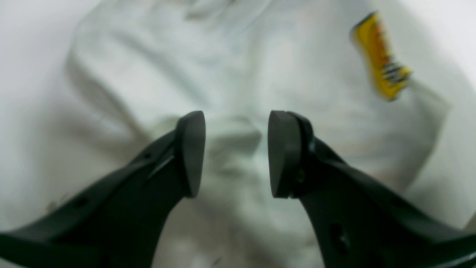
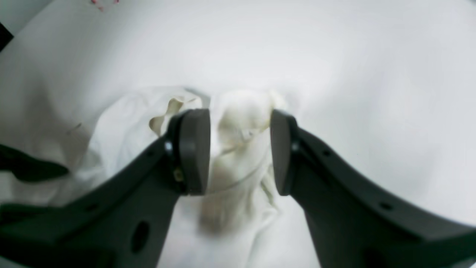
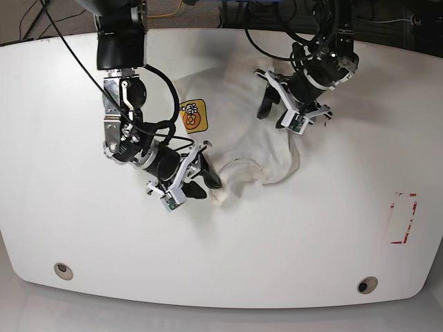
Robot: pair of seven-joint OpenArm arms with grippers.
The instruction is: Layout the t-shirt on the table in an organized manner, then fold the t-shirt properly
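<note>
The white t-shirt (image 3: 242, 149) lies crumpled on the table (image 3: 311, 228), its square yellow-orange print (image 3: 192, 116) facing up at its left. My left gripper (image 3: 277, 114) hovers over the shirt's upper right part. In the left wrist view the left gripper (image 1: 236, 152) is open above a cloth ridge of the t-shirt (image 1: 238, 67), with the yellow badge (image 1: 381, 56) beyond it. My right gripper (image 3: 204, 181) is at the shirt's lower left edge. The right wrist view shows the right gripper (image 2: 240, 149) open, straddling a bunch of the t-shirt (image 2: 122, 130).
A red tape rectangle (image 3: 403, 218) marks the table at the right. Two grey grommet holes (image 3: 63, 270) (image 3: 367, 285) sit near the front edge. Black cables run from the back edge to both arms.
</note>
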